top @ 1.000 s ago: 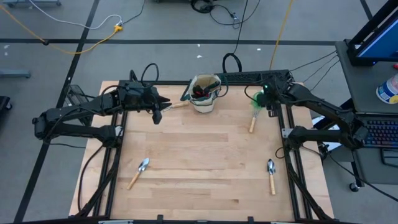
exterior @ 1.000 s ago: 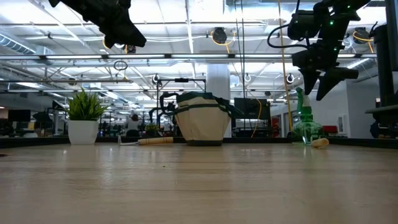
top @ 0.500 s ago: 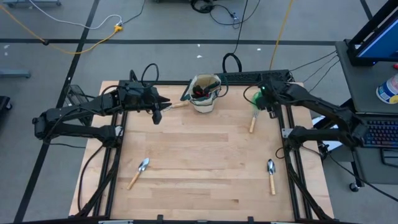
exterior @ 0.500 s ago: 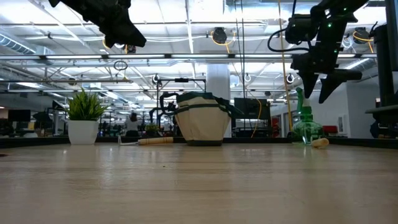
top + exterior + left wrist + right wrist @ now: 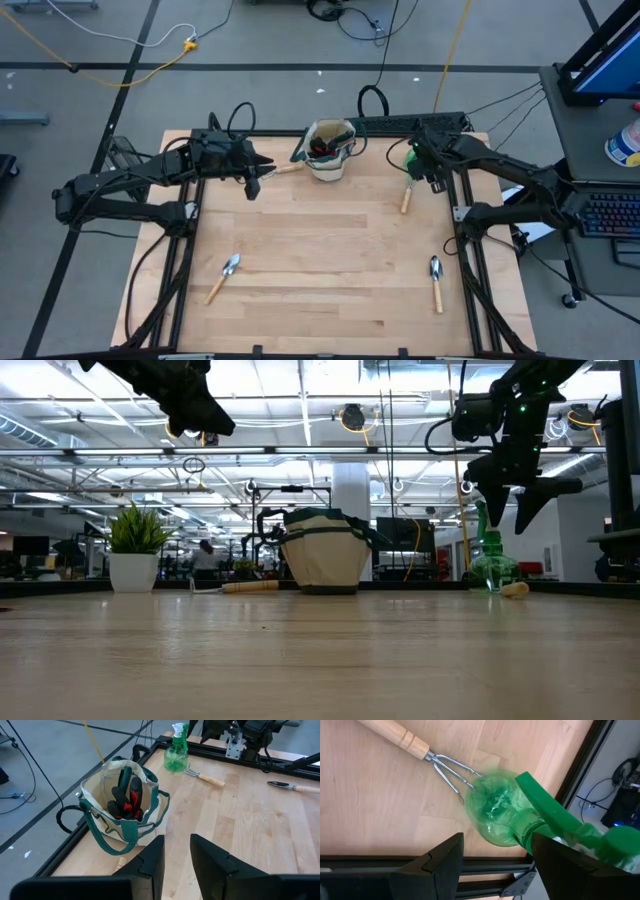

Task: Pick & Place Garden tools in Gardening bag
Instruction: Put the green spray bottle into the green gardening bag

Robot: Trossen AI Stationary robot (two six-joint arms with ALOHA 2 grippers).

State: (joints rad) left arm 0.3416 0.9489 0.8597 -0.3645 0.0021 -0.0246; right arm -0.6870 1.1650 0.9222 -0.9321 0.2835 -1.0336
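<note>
The right gripper [image 5: 495, 862] is held part open, empty, above the green spray bottle [image 5: 502, 822], its neck between the fingers; the rake [image 5: 427, 755] lies just beside it; the bottle could be toppled by an off-centre descent.

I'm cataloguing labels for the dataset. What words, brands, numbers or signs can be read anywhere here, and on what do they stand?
None can be read.
Spray bottle: no label shows on it.
Gardening bag: plain canvas, no print in view.
Wooden-handled rake: no marking shows.
Container on the side desk, high view: has a label, too small to read.
Room behind the table, low view: any signs are too small to read.
</note>
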